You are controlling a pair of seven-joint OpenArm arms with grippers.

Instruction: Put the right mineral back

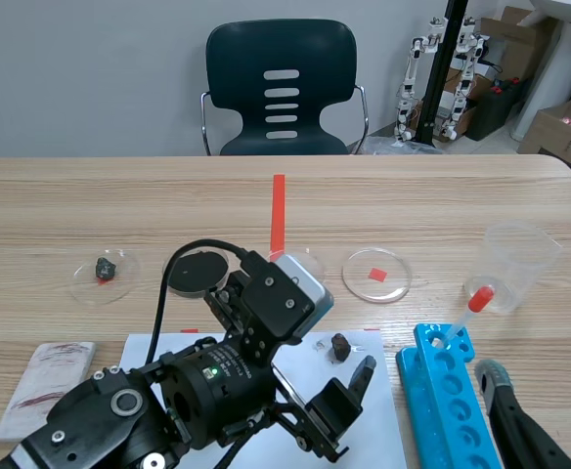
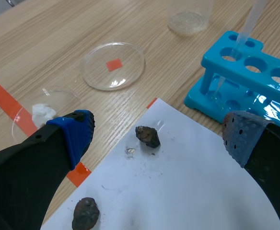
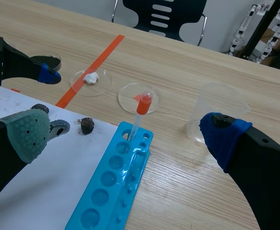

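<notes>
The rough, matt dark mineral [image 2: 147, 136] lies on smooth white paper [image 2: 202, 191], beside a glossy blue plastic rack [image 2: 262, 86], upon the wood-grain table [image 2: 58, 28].

Lab: petri dishes [image 1: 375, 275], blue test-tube rack [image 1: 452, 391], pipette [image 1: 466, 313], plastic beaker [image 1: 515, 264] on wooden table [image 1: 119, 195].

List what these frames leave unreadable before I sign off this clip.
1. Second rock: seen only in the two wrist views. In the scene view the left arm covers it.
2. Dish behind that arm's wrist: scene view, contents hidden.
3. Right fingers: scene view, only one tip shows, the rest cut off by the bottom edge.
4. Speck on the paper: left wrist view, too small to identify.
</notes>
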